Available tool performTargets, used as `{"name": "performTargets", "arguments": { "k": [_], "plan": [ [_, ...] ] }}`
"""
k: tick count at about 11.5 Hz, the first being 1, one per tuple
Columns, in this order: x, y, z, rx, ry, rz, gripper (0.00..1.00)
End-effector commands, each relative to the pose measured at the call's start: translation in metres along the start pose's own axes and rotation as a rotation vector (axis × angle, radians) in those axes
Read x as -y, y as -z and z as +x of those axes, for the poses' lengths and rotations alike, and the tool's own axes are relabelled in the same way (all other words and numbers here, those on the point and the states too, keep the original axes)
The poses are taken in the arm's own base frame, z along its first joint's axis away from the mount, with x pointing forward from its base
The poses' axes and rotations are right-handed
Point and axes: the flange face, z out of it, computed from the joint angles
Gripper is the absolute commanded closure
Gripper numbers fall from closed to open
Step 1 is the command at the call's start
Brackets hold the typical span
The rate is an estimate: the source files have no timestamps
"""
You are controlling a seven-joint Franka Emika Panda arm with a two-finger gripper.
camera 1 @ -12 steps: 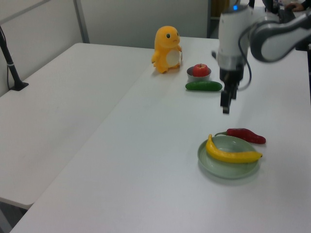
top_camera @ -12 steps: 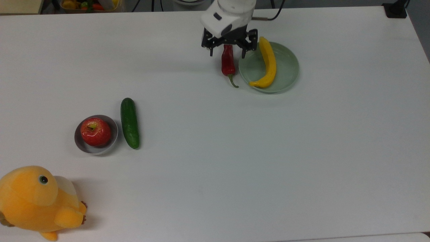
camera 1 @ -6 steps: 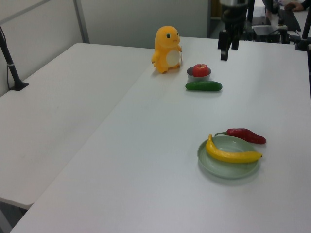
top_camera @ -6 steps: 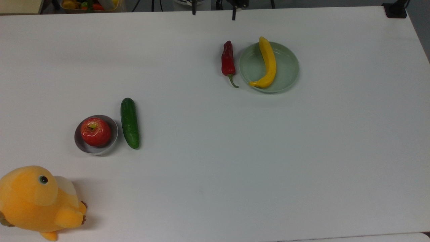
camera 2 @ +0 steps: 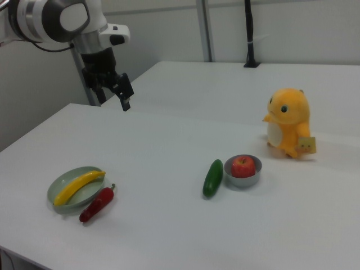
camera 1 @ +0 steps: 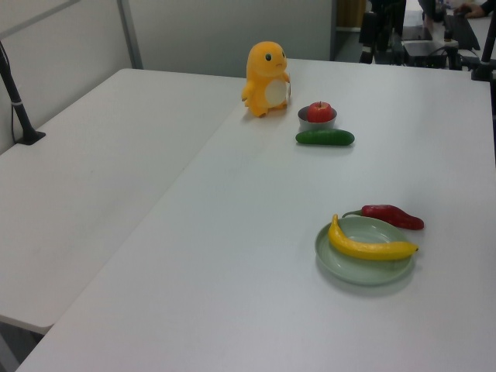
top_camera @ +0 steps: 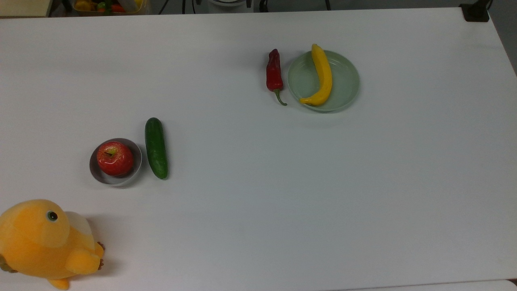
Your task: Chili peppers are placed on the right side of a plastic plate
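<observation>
While raised well above the table (camera 2: pixel 185 140), tool (camera 2: pixel 123 94) pointing down, fingers apart, chili peppers (camera 2: pixel 97 204) beside plastic plate (camera 2: pixel 61 193).

A robot lab: a white arm (camera 2: pixel 50 19) mounted over a broad white surface (top_camera: pixel 282 194), bare grey partition walls (camera 1: pixel 225 31), and cluttered equipment desks (camera 1: pixel 434 46) behind.

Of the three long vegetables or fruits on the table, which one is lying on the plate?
The yellow banana lies across the pale-green plate. The red chili lies on the table beside its rim; the cucumber lies by the grey bowl.

Wrinkled red chili peppers (top_camera: pixel 274 74) just beside pale-green plastic plate (top_camera: pixel 345 83)
</observation>
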Motion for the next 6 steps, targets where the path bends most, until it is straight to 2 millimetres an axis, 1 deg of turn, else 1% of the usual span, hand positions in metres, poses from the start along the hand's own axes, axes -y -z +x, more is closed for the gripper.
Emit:
{"name": "performTargets", "arguments": {
  "k": [1,6],
  "plan": [
    [-0.0156,0.0018,0.0055,-0.035,0.15,0.022,0.0],
    [-0.0166,0.0021,0.0059,-0.038,0.151,0.02,0.0]
  ]
}}
